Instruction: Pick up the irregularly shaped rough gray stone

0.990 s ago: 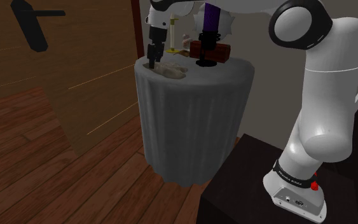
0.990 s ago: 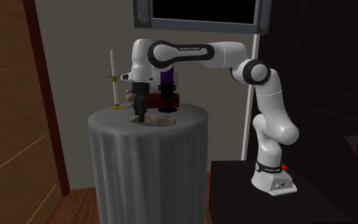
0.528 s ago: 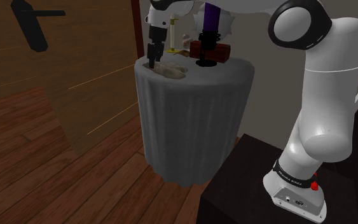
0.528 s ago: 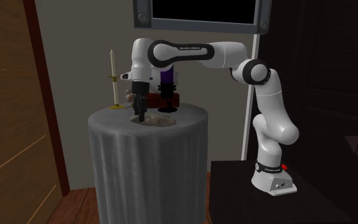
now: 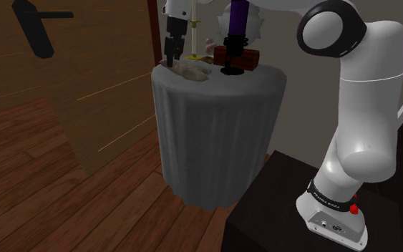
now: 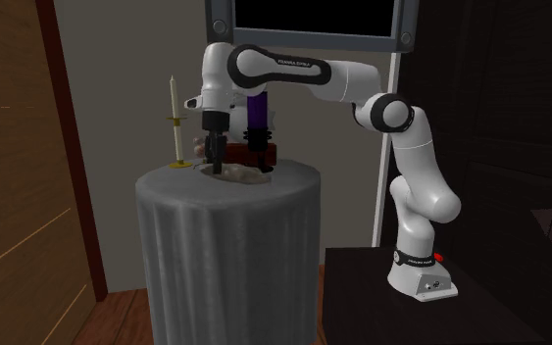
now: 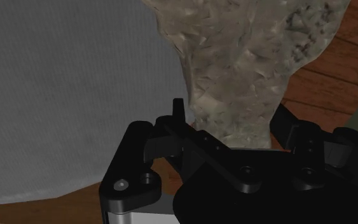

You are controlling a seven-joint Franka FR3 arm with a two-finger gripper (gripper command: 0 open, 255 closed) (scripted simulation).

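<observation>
1. Our two-finger gripper (image 5: 172,59) points down over the round table draped in grey cloth (image 5: 221,136).
2. Its fingers (image 7: 179,111) are clamped on one end of the rough beige-grey irregular stone (image 7: 234,57).
3. The stone hangs low at the tabletop, near the edge on the shoulder view's left; we cannot tell whether it touches the cloth.
4. A tall white candle on a gold holder (image 6: 173,113) stands near.

Now lifted a little off the table (image 5: 217,136) (clasped by the risen claw (image 5: 170,63)): the stone (image 5: 194,70).
</observation>
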